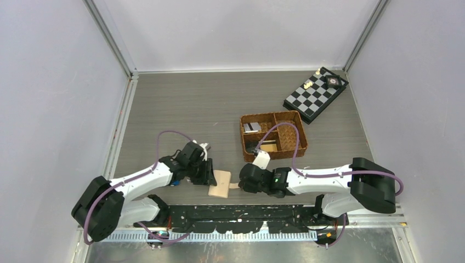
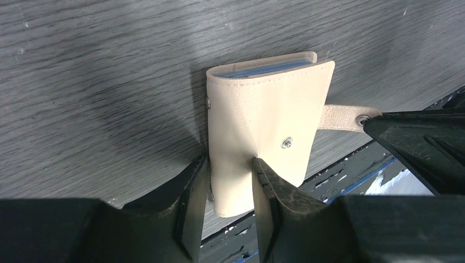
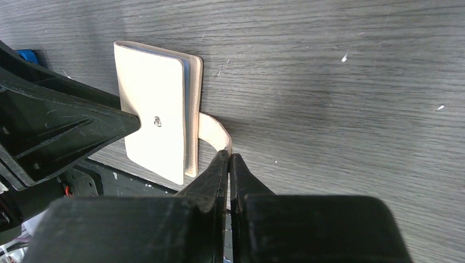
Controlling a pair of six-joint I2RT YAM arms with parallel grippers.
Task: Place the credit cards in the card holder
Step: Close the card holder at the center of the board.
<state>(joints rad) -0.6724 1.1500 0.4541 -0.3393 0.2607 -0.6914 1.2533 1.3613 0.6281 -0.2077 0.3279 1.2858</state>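
Note:
The closed beige card holder [image 1: 221,183] lies at the table's near edge, between both grippers. My left gripper [image 2: 229,161] is shut on its near end, and the cover [image 2: 263,115] dents under the fingers. Pale blue pockets show along its far edge. My right gripper [image 3: 228,154] is shut on the snap tab [image 3: 214,131], which curves out from the holder [image 3: 156,109]. The credit cards sit in the basket: a silver-grey one [image 1: 252,127] at the back left, a yellow-tan one [image 1: 268,147] partly behind the right arm's cable.
The brown woven divided basket [image 1: 299,137] stands just beyond the right arm. A black-and-white chessboard [image 1: 315,94] with a few pieces lies at the back right. The black rail [image 1: 247,211] runs along the near edge just in front of the holder. Walls close in on three sides.

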